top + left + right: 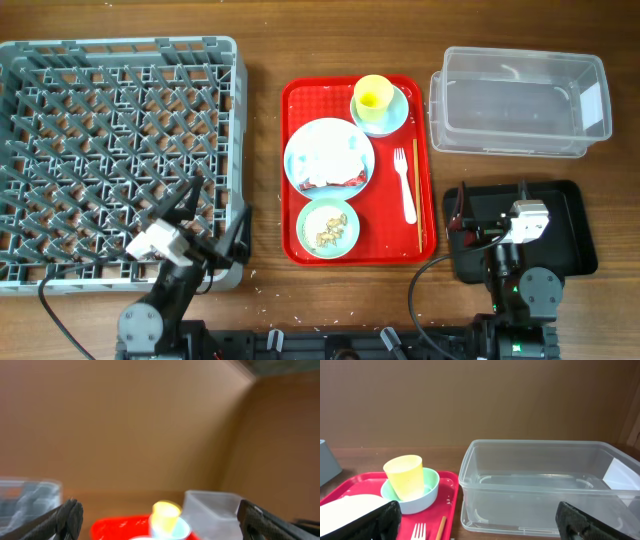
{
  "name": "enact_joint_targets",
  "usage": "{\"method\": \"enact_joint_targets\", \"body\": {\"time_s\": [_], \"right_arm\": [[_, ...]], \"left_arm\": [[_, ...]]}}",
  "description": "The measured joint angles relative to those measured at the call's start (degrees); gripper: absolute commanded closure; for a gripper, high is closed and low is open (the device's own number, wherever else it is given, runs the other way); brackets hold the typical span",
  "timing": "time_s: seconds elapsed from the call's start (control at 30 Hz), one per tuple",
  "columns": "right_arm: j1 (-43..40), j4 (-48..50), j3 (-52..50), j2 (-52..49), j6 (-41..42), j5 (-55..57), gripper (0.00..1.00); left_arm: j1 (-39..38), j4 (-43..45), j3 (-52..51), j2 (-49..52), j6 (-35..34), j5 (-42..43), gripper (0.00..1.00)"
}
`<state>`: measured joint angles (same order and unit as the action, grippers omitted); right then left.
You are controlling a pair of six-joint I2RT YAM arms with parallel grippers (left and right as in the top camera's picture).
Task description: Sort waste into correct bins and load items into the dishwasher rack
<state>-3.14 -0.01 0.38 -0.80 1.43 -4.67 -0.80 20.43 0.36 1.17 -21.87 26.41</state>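
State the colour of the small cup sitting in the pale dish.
Yellow: the small cup, clearest in right wrist view.

A clear tub (545, 485) ahead between the spread fingers (375, 521); yellow cup (404, 476) in a blue dish (427, 491) beyond the left finger

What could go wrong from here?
The yellow cup stands inside the small blue dish; grabbing one could tip the other.
The green bowl holds loose crumbs; racking it unemptied likely spills them.
The chopsticks lie flat along the rim of the red tray, probably hard to pinch.
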Motion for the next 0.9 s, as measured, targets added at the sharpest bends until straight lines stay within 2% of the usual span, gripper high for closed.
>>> {"method": "enact_joint_targets", "body": {"time_s": [0.1, 0.17, 0.3, 0.33, 0.43, 0.5, 0.6, 0.7, 0.77, 0.9], "right_arm": [[0.0, 0.0, 0.0, 0.0, 0.0, 0.0, 0.00], [0.0, 0.0, 0.0, -0.1, 0.0, 0.0, 0.00], [0.0, 0.0, 0.0, -0.3, 0.0, 0.0, 0.00], [0.0, 0.0, 0.0, -0.3, 0.0, 0.0, 0.00], [0.0, 0.0, 0.0, -0.4, 0.0, 0.0, 0.00], [0.0, 0.0, 0.0, -0.4, 0.0, 0.0, 0.00], [0.0, 0.0, 0.0, -0.4, 0.0, 0.0, 0.00], [0.0, 0.0, 0.0, -0.4, 0.0, 0.0, 0.00], [0.0, 0.0, 0.0, -0.4, 0.0, 0.0, 0.00], [0.0, 0.0, 0.0, -0.4, 0.0, 0.0, 0.00]], "left_arm": [[0.0, 4.5, 0.3, 0.0, -0.4, 4.9, 0.00], [0.0, -0.3, 3.5, 1.0, 0.1, 6.3, 0.00], [0.0, -22.8, 20.9, 12.7, 7.5, 8.4, 0.00], [0.0, -31.4, 28.4, 19.3, 11.1, 9.3, 0.00], [0.0, -48.4, 45.0, 35.2, 17.3, 10.6, 0.00], [0.0, -50.7, 50.3, 42.6, 18.6, 13.2, 0.00], [0.0, -51.9, 50.9, 48.5, 19.5, 21.2, 0.00], [0.0, -52.2, 50.9, 51.3, 19.7, 24.1, 0.00], [0.0, -52.2, 50.9, 51.3, 19.9, 20.3, 0.00], [0.3, -51.5, 50.9, 50.2, 18.5, 2.6, 0.00]]}}
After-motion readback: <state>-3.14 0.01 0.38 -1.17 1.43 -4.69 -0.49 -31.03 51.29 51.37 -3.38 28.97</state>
